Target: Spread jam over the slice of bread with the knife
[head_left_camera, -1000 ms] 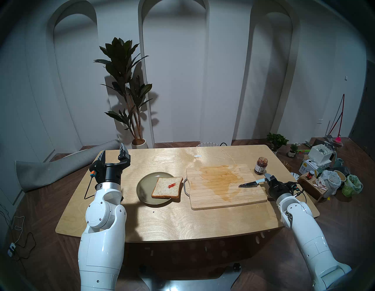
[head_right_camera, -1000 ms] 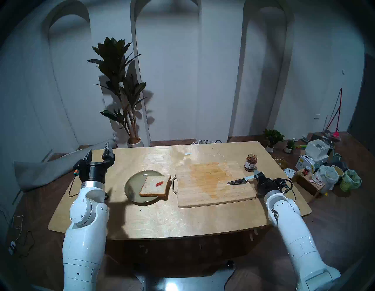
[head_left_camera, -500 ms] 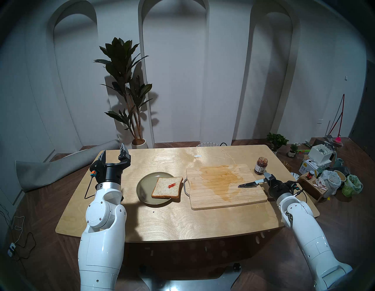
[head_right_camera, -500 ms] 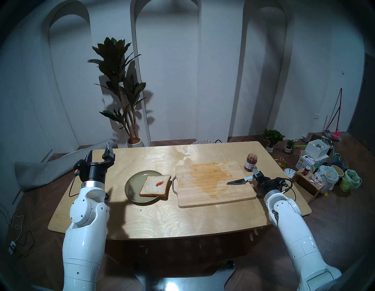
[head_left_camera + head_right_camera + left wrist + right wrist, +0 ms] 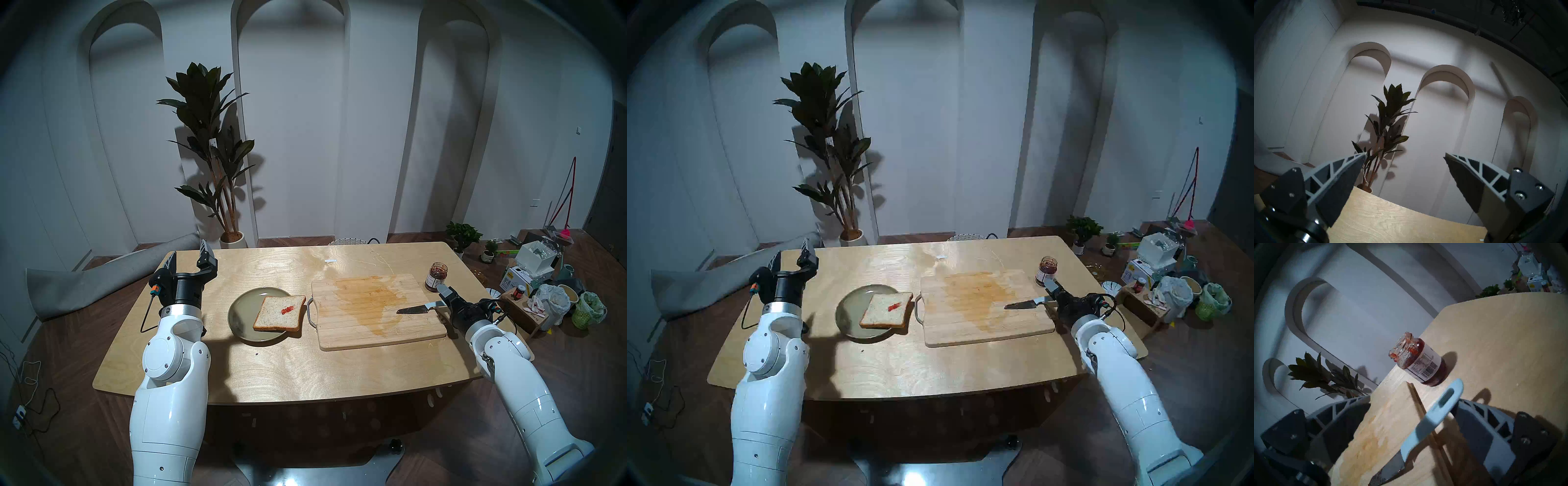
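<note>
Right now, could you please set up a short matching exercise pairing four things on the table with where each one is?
Things:
1. slice of bread
2. knife
3. jam jar
4. left gripper

Places or states:
A. standing on the table just past the cutting board's far right corner
B. open and empty, raised over the table's left end
C. lying on the green plate, overhanging its right rim, with a small red dab on top
D. lying on the cutting board, handle between the right gripper's open jaws

Pairs: 1-C, 2-D, 3-A, 4-B
</note>
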`<state>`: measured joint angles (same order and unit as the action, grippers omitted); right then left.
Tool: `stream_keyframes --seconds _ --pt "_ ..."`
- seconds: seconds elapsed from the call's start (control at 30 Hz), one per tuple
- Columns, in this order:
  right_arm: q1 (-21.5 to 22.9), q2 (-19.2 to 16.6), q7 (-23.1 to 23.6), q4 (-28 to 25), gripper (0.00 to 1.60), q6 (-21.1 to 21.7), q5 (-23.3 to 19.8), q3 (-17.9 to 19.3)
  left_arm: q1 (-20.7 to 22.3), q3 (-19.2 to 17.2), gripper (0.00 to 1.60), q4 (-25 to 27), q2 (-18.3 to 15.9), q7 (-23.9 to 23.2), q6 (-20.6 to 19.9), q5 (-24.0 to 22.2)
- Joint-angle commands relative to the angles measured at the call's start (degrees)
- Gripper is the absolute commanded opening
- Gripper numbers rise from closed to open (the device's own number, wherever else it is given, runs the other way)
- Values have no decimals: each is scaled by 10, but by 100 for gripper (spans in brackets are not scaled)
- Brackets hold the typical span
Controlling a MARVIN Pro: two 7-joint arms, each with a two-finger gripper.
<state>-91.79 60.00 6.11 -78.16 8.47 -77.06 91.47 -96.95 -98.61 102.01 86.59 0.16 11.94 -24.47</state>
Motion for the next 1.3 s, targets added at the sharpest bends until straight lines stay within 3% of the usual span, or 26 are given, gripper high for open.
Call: stream_keyframes --seconds 0.0,0.1,0.13,0.17,0.4,0.5,0.67,0.77,0.83,0.9,1.2,1.27 --pt "-17 -23 -46 -63 160 16 -5 23 12 1 160 11 -4 -2 -7 -3" --pt "-14 -21 -63 -70 160 23 -14 33 14 -1 160 15 -1 -1 -10 -13" --pt "-27 -19 -100 -103 160 38 -34 52 15 -2 160 19 -3 -1 -12 -13" --pt "-15 -24 -97 -87 160 49 -34 52 16 -2 160 21 -3 -1 -13 -15" --pt "-40 -39 -187 -150 160 95 -71 93 17 -7 160 26 -9 -1 -28 -22" --pt "-36 -32 -199 -156 160 104 -95 110 16 -7 160 28 -12 -1 -30 -19" --pt "-25 -11 -255 -181 160 136 -181 155 8 1 160 37 -35 -11 -23 18" --pt "-23 -7 -278 -189 160 151 -215 166 -1 10 160 41 -54 -17 -2 67" --pt "-25 -7 -283 -196 160 145 -211 167 -4 13 160 41 -59 -16 7 87" --pt "-35 -38 -261 -223 160 119 -133 143 -8 20 160 38 -75 -18 8 125" --pt "-14 -90 -235 -276 160 113 -32 93 -6 13 160 28 -74 -14 0 141" --pt "-7 -99 -225 -278 160 102 9 73 -5 13 160 25 -77 -13 0 150"
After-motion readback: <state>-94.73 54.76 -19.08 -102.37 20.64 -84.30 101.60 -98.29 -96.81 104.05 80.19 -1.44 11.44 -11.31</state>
